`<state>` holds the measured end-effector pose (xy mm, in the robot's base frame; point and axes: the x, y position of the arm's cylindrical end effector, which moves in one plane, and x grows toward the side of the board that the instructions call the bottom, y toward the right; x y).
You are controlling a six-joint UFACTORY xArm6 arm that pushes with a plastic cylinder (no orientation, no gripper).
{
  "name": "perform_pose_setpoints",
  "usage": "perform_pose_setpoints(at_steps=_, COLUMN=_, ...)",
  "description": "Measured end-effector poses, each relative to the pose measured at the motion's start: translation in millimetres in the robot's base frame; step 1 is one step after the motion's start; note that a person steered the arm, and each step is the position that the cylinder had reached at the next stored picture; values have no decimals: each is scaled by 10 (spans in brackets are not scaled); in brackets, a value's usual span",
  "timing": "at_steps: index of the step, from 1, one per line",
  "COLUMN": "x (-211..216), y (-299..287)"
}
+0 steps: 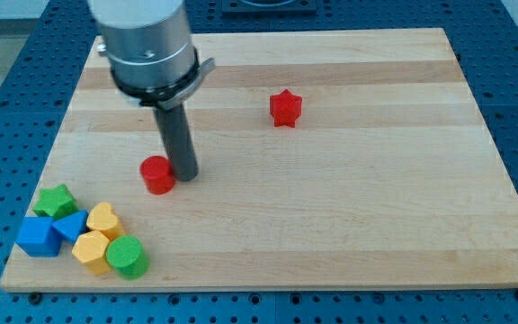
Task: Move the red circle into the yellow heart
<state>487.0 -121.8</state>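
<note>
The red circle lies on the wooden board, left of centre. My tip stands right beside the red circle, touching or almost touching its right side. The yellow heart lies below and to the left of the red circle, in a cluster of blocks near the board's bottom left corner. A gap of bare board separates the red circle from the yellow heart.
A red star sits above centre. The bottom-left cluster also holds a green star, a blue cube, a blue block, a yellow hexagon and a green cylinder.
</note>
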Motion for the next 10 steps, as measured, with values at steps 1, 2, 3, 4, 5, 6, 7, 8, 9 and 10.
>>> perform_pose_setpoints(at_steps=1, x=58, y=-284)
perform_pose_setpoints(at_steps=2, x=59, y=-474)
perform_pose_setpoints(at_steps=3, x=-232, y=-447)
perform_pose_setpoints(at_steps=4, x=-355, y=-545)
perform_pose_setpoints(at_steps=5, x=-309, y=-789)
perform_pose_setpoints(at_steps=6, x=-164, y=-861)
perform_pose_setpoints(at_steps=7, x=-75, y=-861)
perform_pose_setpoints(at_steps=8, x=-28, y=-883)
perform_pose_setpoints(at_steps=9, x=-27, y=-883)
perform_pose_setpoints(at_steps=10, x=32, y=-889)
